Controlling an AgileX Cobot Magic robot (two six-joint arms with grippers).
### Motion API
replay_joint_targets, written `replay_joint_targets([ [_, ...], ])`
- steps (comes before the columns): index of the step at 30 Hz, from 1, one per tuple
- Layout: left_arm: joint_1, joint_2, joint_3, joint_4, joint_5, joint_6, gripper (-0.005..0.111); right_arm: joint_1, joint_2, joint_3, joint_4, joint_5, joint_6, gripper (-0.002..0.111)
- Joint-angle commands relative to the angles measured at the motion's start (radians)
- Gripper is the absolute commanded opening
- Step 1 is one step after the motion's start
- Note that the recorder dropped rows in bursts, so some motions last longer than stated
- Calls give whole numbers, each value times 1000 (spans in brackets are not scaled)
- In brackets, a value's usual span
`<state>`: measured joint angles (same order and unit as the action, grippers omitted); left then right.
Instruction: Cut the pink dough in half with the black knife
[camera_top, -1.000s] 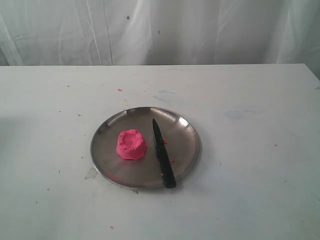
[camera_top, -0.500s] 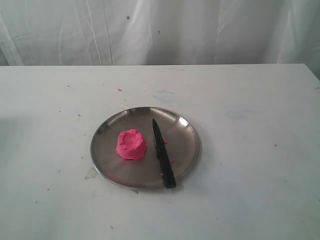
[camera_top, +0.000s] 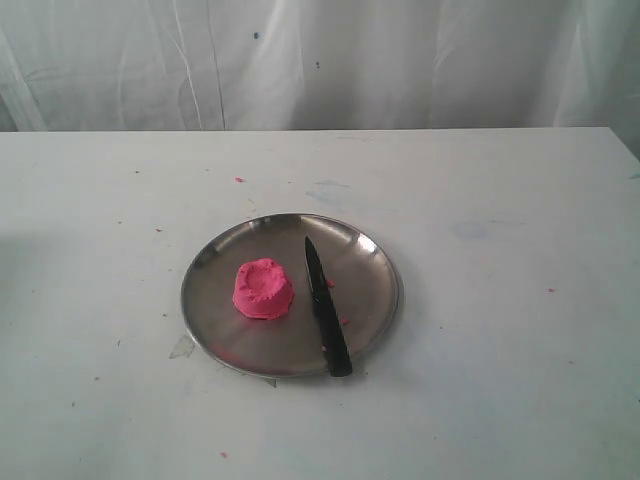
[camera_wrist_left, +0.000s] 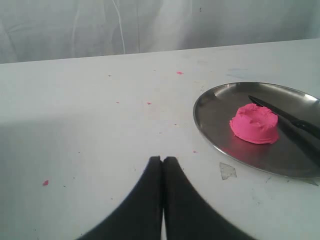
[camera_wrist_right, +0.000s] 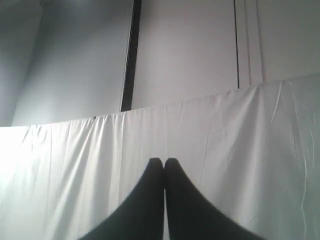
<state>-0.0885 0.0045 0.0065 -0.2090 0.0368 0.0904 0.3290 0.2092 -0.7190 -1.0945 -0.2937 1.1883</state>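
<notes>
**Dough in one piece, knife flat on the plate, both end effectors clenched**

So here's the scene. The dough (camera_top: 263, 289) sits on a round steel plate (camera_top: 372, 270) about mid-desk, a bit left of the plate's centre. It's one whole pink lump with a dimpled top, no cut in it.

The knife (camera_top: 326, 308) lies flat on the same plate, just right of the dough with a thin gap between them, so not touching. Its tip points to the far side and the handle end reaches the near rim, poking slightly over it.

A few pink crumbs (camera_top: 344, 321) are scattered on the plate beside the blade, and more dot the white desk (camera_top: 500, 350), including one on the far left side. A white cloth (camera_top: 400, 60) hangs behind the desk.

The left end effector (camera_wrist_left: 163, 161) is clenched, fingers pressed together with nothing between them. It hangs over bare desk, well apart from the plate.

The right end effector (camera_wrist_right: 164, 162) is clenched too, also empty, and aimed at the cloth and the wall above it, nowhere near the plate.
</notes>
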Motion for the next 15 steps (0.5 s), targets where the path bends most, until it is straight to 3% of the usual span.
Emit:
replay_joint_targets([
  [1,-5,-4,-7,2,-5,-5,0,2,56,-61,-171,-8,23,0],
  [4,-5,-4,-7,2,-5,-5,0,2,82,-111,-267,37,18,0],
  [10,-5,-4,-7,2,-5,-5,0,22,91,-154,-250,276,-112,0],
  [15,-5,-4,-7,2,-5,-5,0,92,91,-146,13,596,-114,0],
])
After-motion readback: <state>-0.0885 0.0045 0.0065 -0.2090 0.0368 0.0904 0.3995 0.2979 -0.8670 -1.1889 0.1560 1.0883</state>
